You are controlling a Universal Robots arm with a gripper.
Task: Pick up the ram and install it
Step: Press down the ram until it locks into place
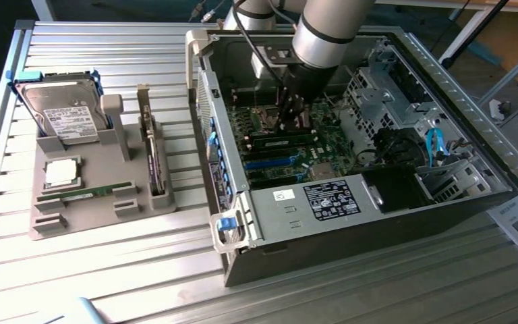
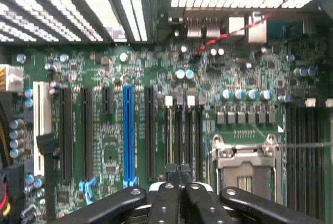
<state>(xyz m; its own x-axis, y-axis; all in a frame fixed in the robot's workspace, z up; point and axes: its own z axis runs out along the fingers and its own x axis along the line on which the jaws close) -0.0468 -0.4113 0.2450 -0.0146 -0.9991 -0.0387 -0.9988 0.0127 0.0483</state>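
The tool [image 2: 179,179] hangs inside the open computer case [image 1: 475,128], its fingers pressed together with nothing between them, tips just above the motherboard [image 2: 156,67]. Directly ahead of the tips run four narrow memory slots; the ram [image 2: 170,133] stands seated in one. Beside the tool lies the empty processor socket [image 2: 244,166].

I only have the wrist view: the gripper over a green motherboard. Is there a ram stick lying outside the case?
Observer: Yes, a thin green ram stick stands on edge in the grey holder tray, at the exterior view's left of the open computer case.
Operator: What else is in that tray?
Observer: A silver hard drive stands upright at its far end.
Operator: Anything beside it?
Observer: A dark expansion card stands on edge.
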